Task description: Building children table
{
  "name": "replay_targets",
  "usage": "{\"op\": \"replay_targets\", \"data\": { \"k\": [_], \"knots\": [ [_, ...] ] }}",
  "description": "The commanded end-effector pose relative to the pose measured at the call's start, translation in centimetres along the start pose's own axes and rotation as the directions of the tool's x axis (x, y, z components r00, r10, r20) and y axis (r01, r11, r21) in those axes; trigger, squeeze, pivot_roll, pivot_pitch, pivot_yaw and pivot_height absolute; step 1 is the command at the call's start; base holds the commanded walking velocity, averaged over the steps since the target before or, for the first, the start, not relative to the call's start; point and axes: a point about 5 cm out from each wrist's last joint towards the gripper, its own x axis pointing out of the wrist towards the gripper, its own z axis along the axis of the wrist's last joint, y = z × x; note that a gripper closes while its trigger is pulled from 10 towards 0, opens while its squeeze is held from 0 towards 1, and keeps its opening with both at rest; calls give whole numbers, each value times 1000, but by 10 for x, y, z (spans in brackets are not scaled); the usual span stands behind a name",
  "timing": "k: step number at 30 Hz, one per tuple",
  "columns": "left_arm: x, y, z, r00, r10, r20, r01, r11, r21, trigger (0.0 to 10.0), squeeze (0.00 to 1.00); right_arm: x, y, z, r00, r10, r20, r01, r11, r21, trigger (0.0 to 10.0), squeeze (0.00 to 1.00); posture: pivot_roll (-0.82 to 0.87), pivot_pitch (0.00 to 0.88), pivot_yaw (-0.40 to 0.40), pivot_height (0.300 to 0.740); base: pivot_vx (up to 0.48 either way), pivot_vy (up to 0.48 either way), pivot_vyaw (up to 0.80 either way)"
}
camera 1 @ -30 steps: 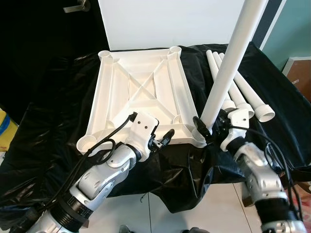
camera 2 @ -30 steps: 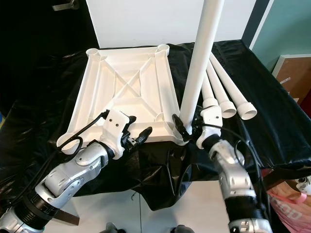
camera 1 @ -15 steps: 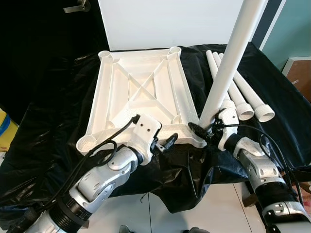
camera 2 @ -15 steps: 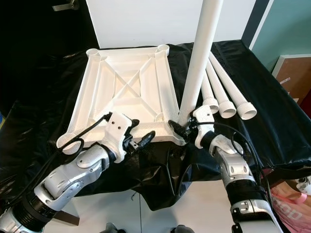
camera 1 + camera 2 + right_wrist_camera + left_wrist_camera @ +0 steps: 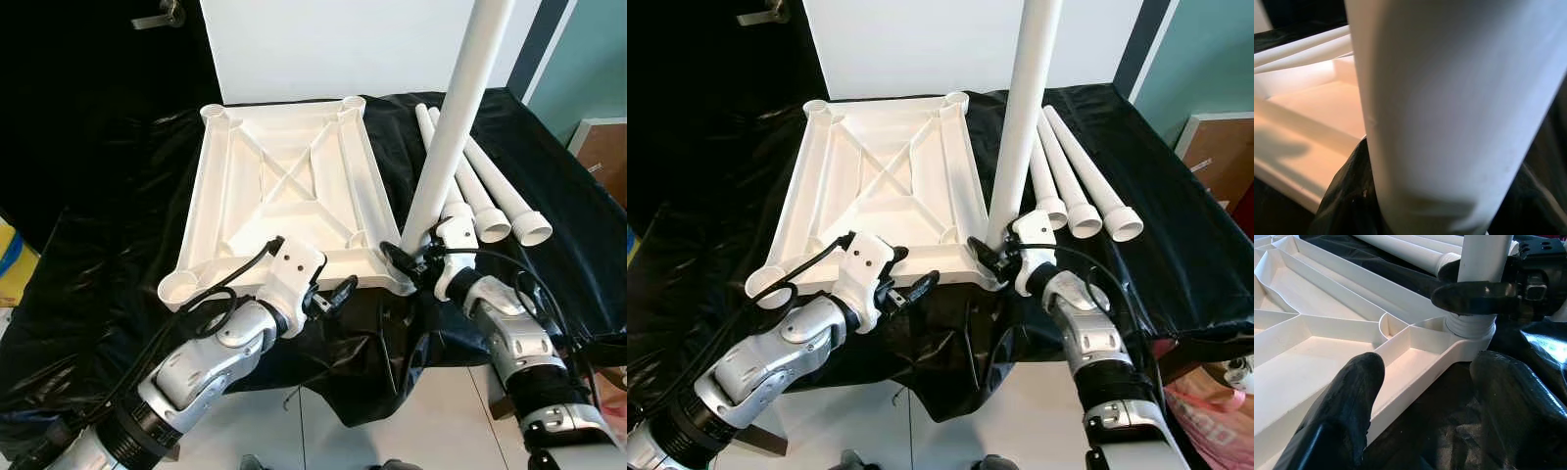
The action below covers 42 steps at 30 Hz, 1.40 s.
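White leg (image 5: 453,127) upright | right tool (image 5: 409,262) clamps base | left tool (image 5: 338,292) open

One white tabletop (image 5: 284,196), one upright leg (image 5: 451,127), three loose legs (image 5: 490,191), two end effectors (image 5: 338,291) (image 5: 407,262).

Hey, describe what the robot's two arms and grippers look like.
Both arms are silver metal segments with dark ringed joints and loose black cables looping alongside. Each wrist carries a white housing. The left gripper and right gripper each have two long black fingers, rounded and matte.
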Motion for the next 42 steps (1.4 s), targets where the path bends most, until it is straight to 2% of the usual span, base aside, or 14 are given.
{"op": "replay_targets", "data": {
  "k": [1, 6, 8, 10, 11, 14, 16, 27, 32, 33, 34, 36, 37, 42],
  "knots": [
    [-6, -21, -2, 933, -360, -9, 360, 933, -3, 10000, 0, -9, -1, -20, 991, -100, -94, 105, 993, 50, 10000, 0, -122, 67, 21, 740, 0, 0, 0],
    [-7, -20, -1, 935, -355, -2, 355, 935, -10, 10000, 0, -14, 10, -25, 959, -261, -106, 273, 954, 123, 10000, 0, -122, 69, 20, 740, 0, 0, 0],
    [-7, -20, -1, 935, -354, -3, 354, 935, -10, 10000, 0, -15, 12, -26, 951, -288, -111, 301, 944, 131, 10000, 0, -122, 69, 20, 740, 0, 0, 0],
    [-7, -20, -2, 935, -354, -3, 354, 935, -10, 10000, 0, -18, 24, -26, 908, -403, -115, 416, 899, 137, 10000, 0, -125, 72, 22, 740, 0, 0, 0],
    [-7, -20, -2, 935, -354, -3, 354, 935, -10, 10000, 0, -18, 24, -26, 908, -403, -115, 416, 899, 137, 10000, 0, -125, 72, 22, 740, 0, 0, 0],
    [-7, -20, -1, 935, -355, -3, 355, 935, -10, 10000, 0, -20, 36, -26, 850, -511, -128, 526, 838, 145, 10000, 0, -124, 73, 24, 740, 0, 0, 0],
    [-7, -20, -1, 935, -356, -2, 356, 935, -11, 10000, 0, -21, 38, -26, 838, -529, -136, 545, 825, 151, 10000, 0, -124, 72, 25, 740, 0, 0, 0],
    [-7, -20, 0, 933, -359, -3, 359, 933, -9, 10000, 0, -22, 43, -19, 839, -534, -111, 545, 822, 166, 10000, 0, -124, 72, 28, 740, 0, 0, 0],
    [-7, -19, 0, 934, -358, -2, 357, 934, -11, 10000, 0, -21, 44, -15, 848, -523, -86, 530, 834, 156, 10000, 0, -123, 71, 30, 740, 0, 0, 0],
    [-8, -19, 0, 934, -357, -2, 357, 934, -11, 10000, 0, -22, 43, -12, 854, -515, -71, 520, 840, 158, 10000, 941, -123, 72, 30, 740, 0, 0, 0],
    [-8, -19, 0, 934, -356, -1, 356, 934, -11, 10000, 0, -23, 41, -9, 868, -494, -48, 494, 851, 176, 10000, 1000, -123, 72, 30, 740, 0, 0, 0],
    [-8, -19, 0, 934, -356, -1, 356, 934, -11, 10000, 0, -23, 41, -9, 868, -494, -48, 494, 851, 176, 10000, 1000, -123, 72, 30, 740, 0, 0, 0],
    [-7, -19, 1, 935, -354, 0, 354, 935, -10, 10000, 0, -27, 33, -2, 891, -454, -2, 446, 874, 194, 10000, 1000, -124, 72, 29, 740, 0, 0, 0],
    [-7, -18, 1, 936, -353, 0, 353, 936, -9, 10000, 0, -29, 30, 0, 904, -427, 15, 416, 888, 194, 10000, 1000, -126, 73, 29, 740, 0, 0, 0]
  ]
}}
